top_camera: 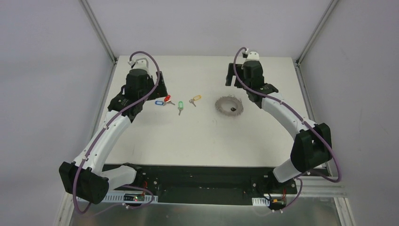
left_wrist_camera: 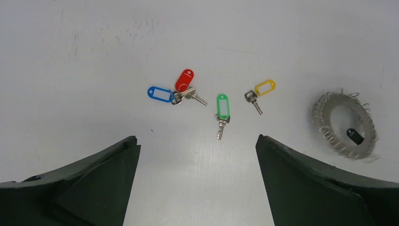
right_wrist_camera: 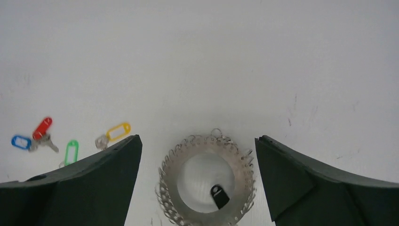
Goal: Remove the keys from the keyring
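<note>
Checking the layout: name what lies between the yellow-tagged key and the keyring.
Bare table only, between yellow-tagged key and keyring, seen in the left wrist view.

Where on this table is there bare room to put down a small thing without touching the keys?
Bare: the wide near part of the table, between the keys and its near edge, and the far strip beyond them. Crowded: the middle row, where four tagged keys lie close together and the keyring lies to their right.

The left arm and right arm comprised white curved links and black joint housings. A purple cable ran along each. The jaws were black wedges.
</note>
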### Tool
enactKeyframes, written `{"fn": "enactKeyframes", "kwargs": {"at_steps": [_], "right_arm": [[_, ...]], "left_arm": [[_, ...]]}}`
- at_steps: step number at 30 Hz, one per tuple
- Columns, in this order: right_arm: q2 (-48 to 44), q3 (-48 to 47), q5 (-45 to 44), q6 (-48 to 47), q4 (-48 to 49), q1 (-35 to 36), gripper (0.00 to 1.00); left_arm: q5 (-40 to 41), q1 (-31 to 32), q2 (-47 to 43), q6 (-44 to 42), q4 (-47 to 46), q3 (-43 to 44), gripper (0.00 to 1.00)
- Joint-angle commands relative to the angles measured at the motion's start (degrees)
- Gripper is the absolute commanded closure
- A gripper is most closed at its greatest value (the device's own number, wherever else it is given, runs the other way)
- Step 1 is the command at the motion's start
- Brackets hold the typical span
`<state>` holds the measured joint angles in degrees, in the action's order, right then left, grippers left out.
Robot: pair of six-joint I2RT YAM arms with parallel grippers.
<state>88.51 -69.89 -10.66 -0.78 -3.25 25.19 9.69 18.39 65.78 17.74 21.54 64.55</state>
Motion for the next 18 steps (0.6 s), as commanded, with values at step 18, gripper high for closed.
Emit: {"fn": "enactKeyframes", "kwargs": {"at_steps": [18], "right_arm": [[-27.15, 7.28, -13.53, -2.72, 8.19, -0.8, 0.01]], "left_arm": [[10.27, 0.33, -7.37, 8.39, -4.48, -0.3, 0.01]]}}
